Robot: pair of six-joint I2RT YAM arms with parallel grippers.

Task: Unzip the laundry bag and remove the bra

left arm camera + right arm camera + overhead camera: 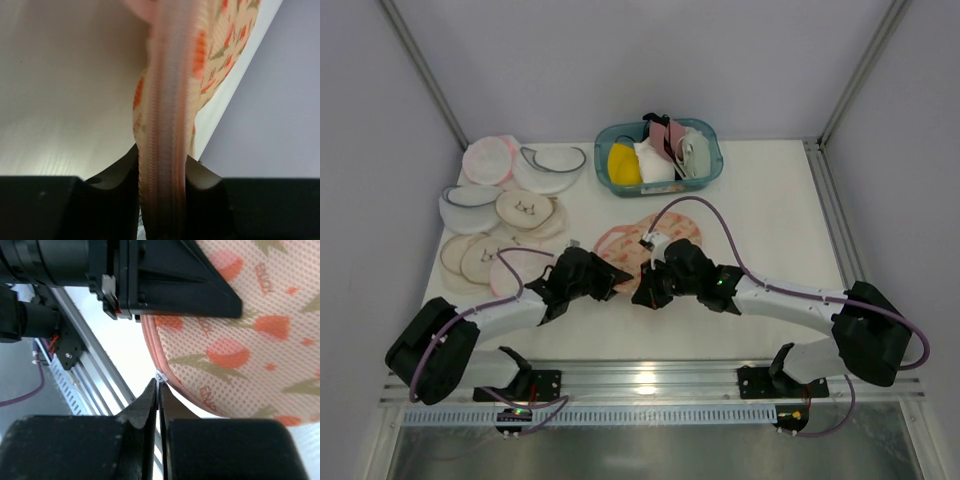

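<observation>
The laundry bag (625,240) is lying mid-table, bra not showing, prob. inside. The left claw (162,170) is clenching its zip trim (167,100) at approx. 7 o'clock, and the right claw (159,390) is pinching the zip pull (160,376) at 6. The step looks like unzipping: next the right is needing to drag the pull along the trim w/ the left anchoring.

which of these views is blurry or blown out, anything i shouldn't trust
Left wrist: the laundry bag edge pinched between the fingers sits very close to the lens and is out of focus. Right wrist: the bag's mesh print is sharp, but the table beside it is blown out white. Top external: evenly lit and clear, with one glare spot on the metal rail.
</observation>
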